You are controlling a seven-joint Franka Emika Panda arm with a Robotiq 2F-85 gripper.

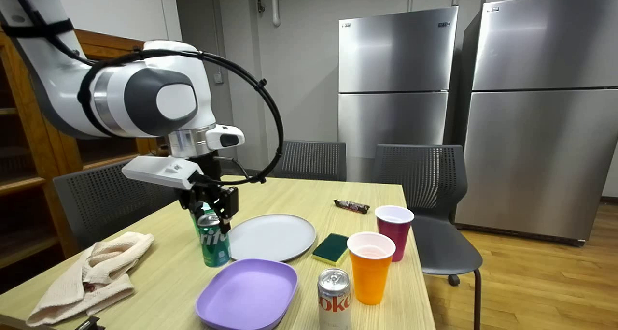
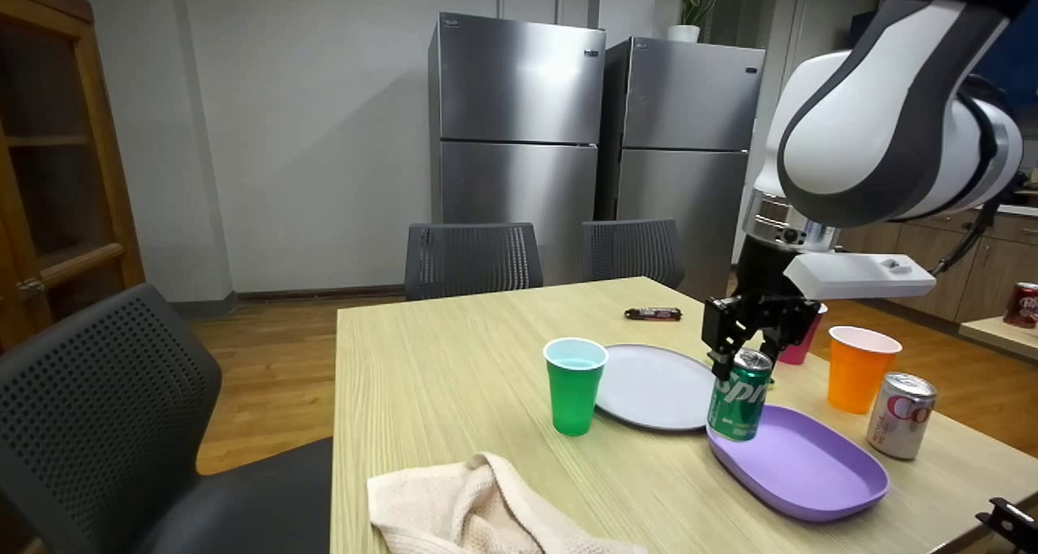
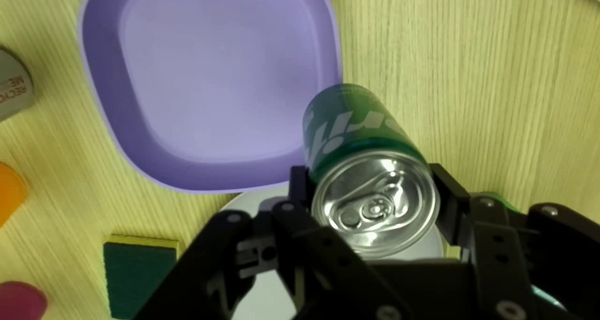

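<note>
My gripper (image 1: 211,219) is shut on a green Sprite can (image 1: 215,245), with one finger on each side of its upper part. The can also shows in an exterior view (image 2: 738,404), held slightly tilted above the table. In the wrist view its silver lid (image 3: 375,207) faces the camera between the two fingers (image 3: 370,184). The can is beside the rim of a purple plate (image 3: 220,76) and overlaps that rim in the wrist view. A grey plate (image 1: 273,236) lies near the gripper. A green cup (image 2: 576,388) is mostly hidden behind the gripper in an exterior view (image 1: 195,223).
On the table are a Diet Coke can (image 1: 334,296), an orange cup (image 1: 371,272), a dark red cup (image 1: 396,236), a green-yellow sponge (image 1: 332,247) and a wrapped bar (image 1: 351,206). A beige cloth (image 2: 478,505) lies near the edge. Chairs (image 2: 474,258) surround the table.
</note>
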